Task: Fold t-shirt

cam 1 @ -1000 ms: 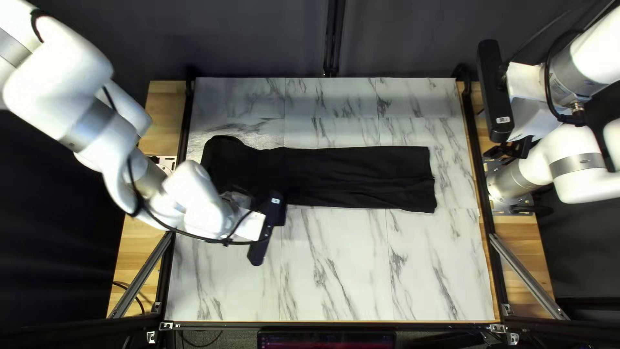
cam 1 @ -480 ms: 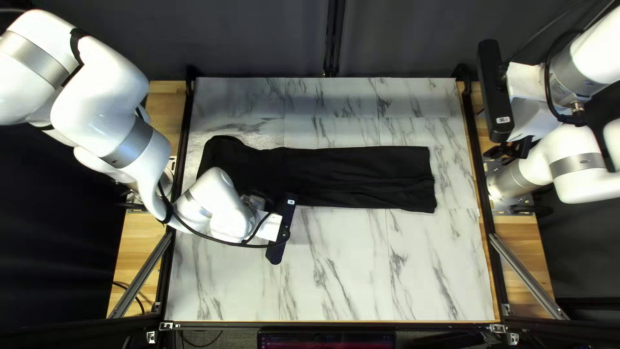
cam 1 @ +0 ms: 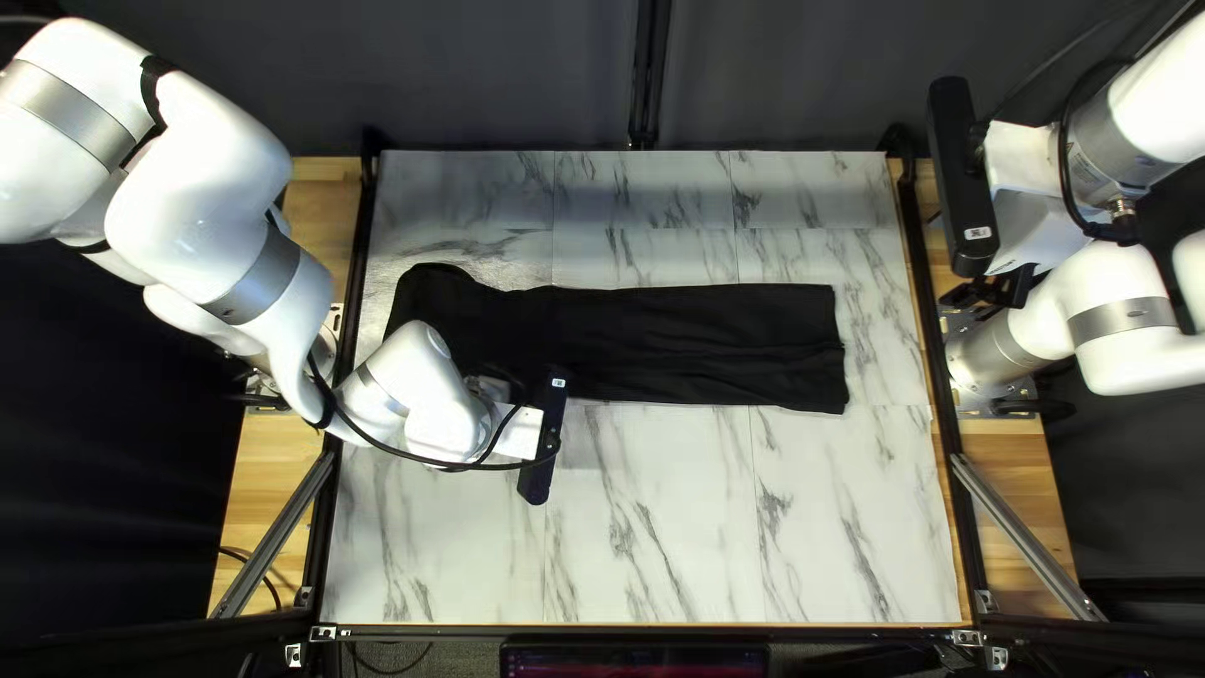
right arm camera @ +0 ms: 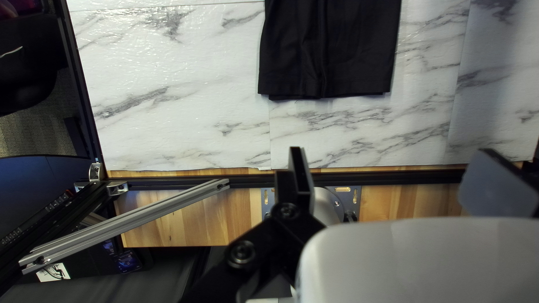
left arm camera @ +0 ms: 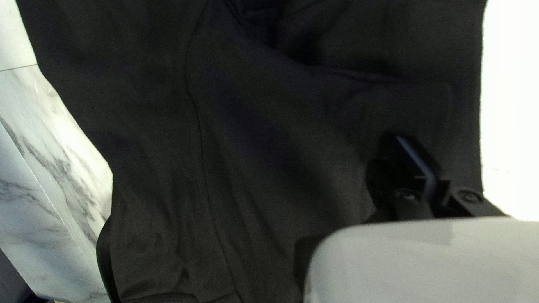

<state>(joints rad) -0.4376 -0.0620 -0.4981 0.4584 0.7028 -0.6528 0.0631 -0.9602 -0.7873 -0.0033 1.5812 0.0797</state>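
With the left arm reaching in over the table (cam 1: 665, 527), left gripper (cam 1: 515, 431) sits by the near edge of the shirt's wider left part; its fingers are closed together over black cloth, contact not discernible. Shirt (cam 1: 703, 339): laid in a long strip across the table, wider and uneven at left, narrower and lightly creased toward a straight right end. Right gripper (cam 1: 992, 289): at the table's right edge, apart from the shirt, fingers spread, shirt's right end ahead of them.
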